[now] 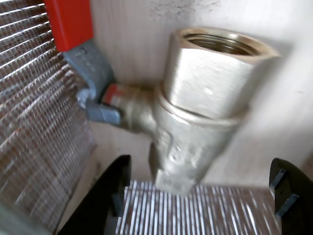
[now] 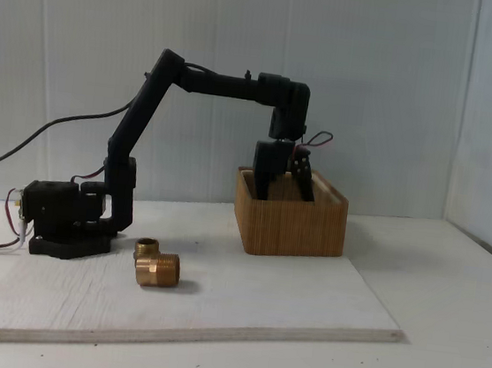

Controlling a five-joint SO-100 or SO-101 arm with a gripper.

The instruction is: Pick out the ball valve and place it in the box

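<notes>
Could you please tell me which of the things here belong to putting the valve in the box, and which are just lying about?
Part of the job:
- ball valve, lying inside the box
- box
- gripper, jaws apart around the valve's lower end

Just lying about:
- brass elbow fitting on the board
- wooden board

A pale brass valve (image 1: pixel 195 112) with a red handle (image 1: pixel 68 22) on a grey-blue lever base is being shown in the wrist view, against the finely ribbed light-brown walls of the box (image 1: pixel 34 122). Black fingers (image 1: pixel 105 196) are being framed at the lower edge. In the fixed view, the box (image 2: pixel 298 230) is being seen striped tan, the arm (image 2: pixel 213 83) black, an elbow fitting (image 2: pixel 157 265) golden brass, the board (image 2: pixel 214 309) whitish.
</notes>
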